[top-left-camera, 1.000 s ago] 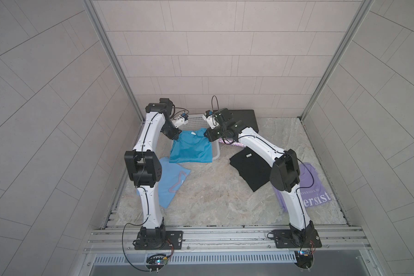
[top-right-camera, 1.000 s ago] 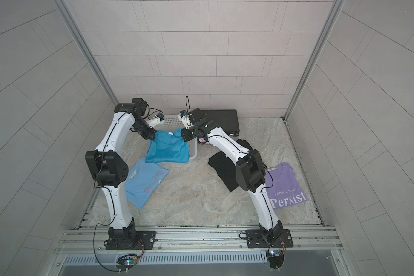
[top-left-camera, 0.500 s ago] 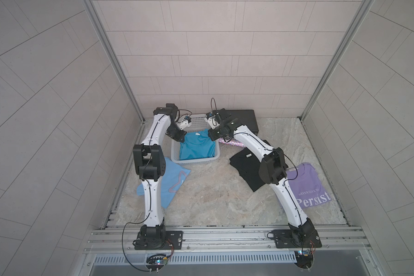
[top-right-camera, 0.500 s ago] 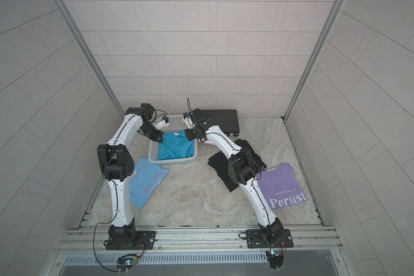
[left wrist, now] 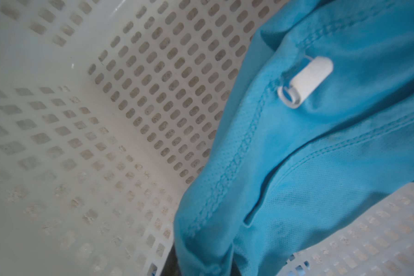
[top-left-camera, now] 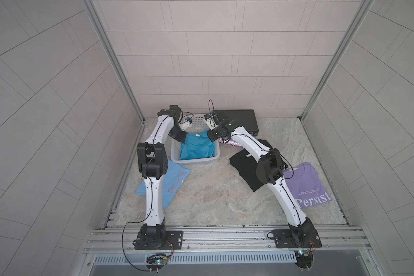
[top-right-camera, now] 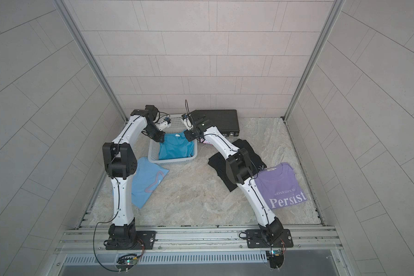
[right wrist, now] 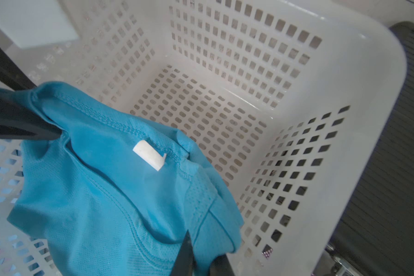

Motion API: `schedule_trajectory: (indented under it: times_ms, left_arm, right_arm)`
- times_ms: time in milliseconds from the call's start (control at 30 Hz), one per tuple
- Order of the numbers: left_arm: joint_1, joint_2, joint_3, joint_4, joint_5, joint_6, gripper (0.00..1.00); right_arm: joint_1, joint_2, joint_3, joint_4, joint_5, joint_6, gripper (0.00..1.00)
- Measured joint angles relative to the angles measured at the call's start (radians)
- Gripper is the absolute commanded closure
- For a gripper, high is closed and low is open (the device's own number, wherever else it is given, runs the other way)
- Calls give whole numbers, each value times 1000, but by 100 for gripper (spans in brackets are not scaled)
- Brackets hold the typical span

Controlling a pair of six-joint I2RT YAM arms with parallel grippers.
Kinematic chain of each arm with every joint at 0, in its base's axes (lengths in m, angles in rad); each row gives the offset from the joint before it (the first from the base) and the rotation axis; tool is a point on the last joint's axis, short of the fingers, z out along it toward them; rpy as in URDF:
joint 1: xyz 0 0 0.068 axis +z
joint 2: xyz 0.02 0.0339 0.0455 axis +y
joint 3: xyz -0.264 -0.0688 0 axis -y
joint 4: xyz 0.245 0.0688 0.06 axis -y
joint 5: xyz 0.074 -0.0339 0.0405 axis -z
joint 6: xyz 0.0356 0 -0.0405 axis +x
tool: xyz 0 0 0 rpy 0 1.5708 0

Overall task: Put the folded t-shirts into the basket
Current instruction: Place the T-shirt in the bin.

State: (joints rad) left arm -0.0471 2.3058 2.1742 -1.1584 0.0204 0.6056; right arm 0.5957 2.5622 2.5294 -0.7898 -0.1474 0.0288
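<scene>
Tee in teal lies inside the basket, long axis along the basket's and collar end away from the arm bases, where left gripper and right gripper each pinch a shoulder corner, so release there probably comes next.

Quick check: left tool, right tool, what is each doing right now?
Left tool: closed, pinching the teal t-shirt inside the basket.
Right tool: closed on the same teal t-shirt.
</scene>
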Motion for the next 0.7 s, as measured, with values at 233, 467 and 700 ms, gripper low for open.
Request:
schedule_trajectory:
  times_ms: [233,467,700]
  left_arm:
    - [-1,0,0,67,-58,-28,62]
    - [-6,0,-5,123,-100,-53,61]
    - [-12,-36,-58,150,-75,-87,57]
  right_arm:
    - [2,65,82,30,45,-34,72]
    - [-4,92,130,42,82,-61,65]
    - [-11,93,177,31,64,-78,60]
